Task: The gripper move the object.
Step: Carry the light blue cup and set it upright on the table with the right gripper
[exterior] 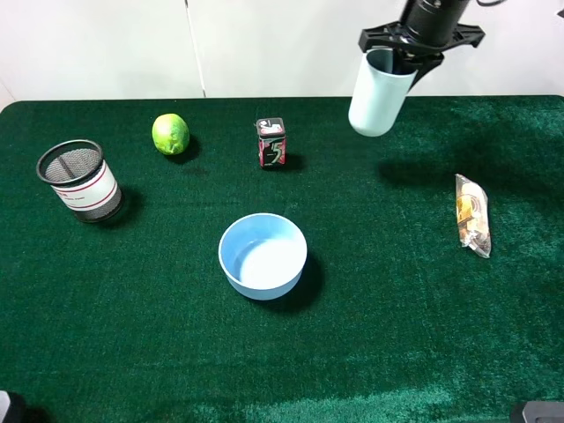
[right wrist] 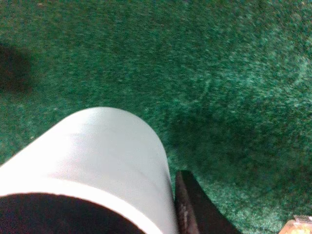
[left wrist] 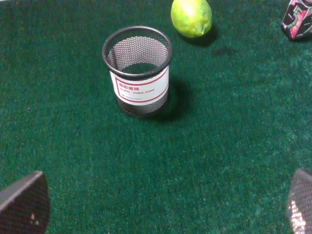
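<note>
Nearest, the left gripper (left wrist: 161, 214) hangs over the near-left part of the green felt table (exterior: 132, 335). Its fingertips are spread wide with nothing between them.

Beyond it, a round light blue plastic bowl (exterior: 263, 256) sits mid-table. A clear-wrapped snack packet (exterior: 471, 214) lies by the right edge, and a black wire-mesh pen holder (exterior: 79, 181) stands by the left edge. Further back are a green lime (exterior: 170, 133) and a small dark printed box (exterior: 270, 142).

Farthest, over the far edge right of centre, the right gripper (exterior: 404, 60) is clamped on the rim of the tall pale blue-green plastic cup (exterior: 379, 97). The cup hangs below it, tilted, clear of the cloth. The wrist view shows one dark finger (right wrist: 195, 209) against the cup's outer wall; the other is hidden, probably inside.

The pick-up looks done. Carrying and setting down remain, and the pictures do not show where.
</note>
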Tool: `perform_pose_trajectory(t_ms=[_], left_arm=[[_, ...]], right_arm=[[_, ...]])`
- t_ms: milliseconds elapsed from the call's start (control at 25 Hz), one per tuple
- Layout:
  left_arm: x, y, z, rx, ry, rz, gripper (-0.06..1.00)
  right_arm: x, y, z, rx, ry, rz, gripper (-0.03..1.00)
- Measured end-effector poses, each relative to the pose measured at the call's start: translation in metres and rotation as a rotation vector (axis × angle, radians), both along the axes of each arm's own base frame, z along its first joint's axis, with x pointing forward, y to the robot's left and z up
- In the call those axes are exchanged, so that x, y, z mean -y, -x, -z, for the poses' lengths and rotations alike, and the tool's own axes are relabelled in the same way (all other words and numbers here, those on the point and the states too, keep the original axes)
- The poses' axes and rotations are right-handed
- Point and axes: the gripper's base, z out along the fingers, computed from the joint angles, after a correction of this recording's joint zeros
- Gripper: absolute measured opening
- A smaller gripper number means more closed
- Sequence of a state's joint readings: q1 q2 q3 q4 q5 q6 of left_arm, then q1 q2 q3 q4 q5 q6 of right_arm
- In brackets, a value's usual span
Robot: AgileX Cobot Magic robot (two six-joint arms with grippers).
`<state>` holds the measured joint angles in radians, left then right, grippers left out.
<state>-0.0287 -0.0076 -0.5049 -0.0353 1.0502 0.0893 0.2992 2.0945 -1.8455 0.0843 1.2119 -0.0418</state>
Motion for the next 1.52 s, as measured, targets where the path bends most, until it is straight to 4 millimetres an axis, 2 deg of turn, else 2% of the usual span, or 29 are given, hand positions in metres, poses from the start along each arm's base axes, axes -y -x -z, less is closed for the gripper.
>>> perform_pose_trajectory(t_ms=[360, 600, 880, 1120, 1440, 1520], left_arm=[[0.000, 0.000, 0.000, 0.000, 0.000, 0.000, 0.99], [0.000, 0.000, 0.000, 0.000, 0.000, 0.000, 0.99], [0.000, 0.000, 0.000, 0.000, 0.000, 0.000, 0.99], [0.000, 0.000, 0.000, 0.000, 0.000, 0.000, 0.99], [0.000, 0.000, 0.000, 0.000, 0.000, 0.000, 0.99], [0.000, 0.000, 0.000, 0.000, -0.001, 0.000, 0.99]], right_arm=[[-0.055, 0.024, 0.000, -0.002, 0.017, -0.096, 0.02], [-0.075, 0.049, 0.012, -0.057, 0.042, -0.141, 0.02], [-0.067, 0.076, 0.022, -0.048, 0.023, -0.123, 0.02], [-0.056, 0.098, 0.041, -0.045, 0.011, -0.112, 0.02], [-0.057, 0.114, 0.060, -0.031, 0.021, -0.139, 0.02], [-0.062, 0.120, 0.066, -0.021, 0.020, -0.160, 0.02]])
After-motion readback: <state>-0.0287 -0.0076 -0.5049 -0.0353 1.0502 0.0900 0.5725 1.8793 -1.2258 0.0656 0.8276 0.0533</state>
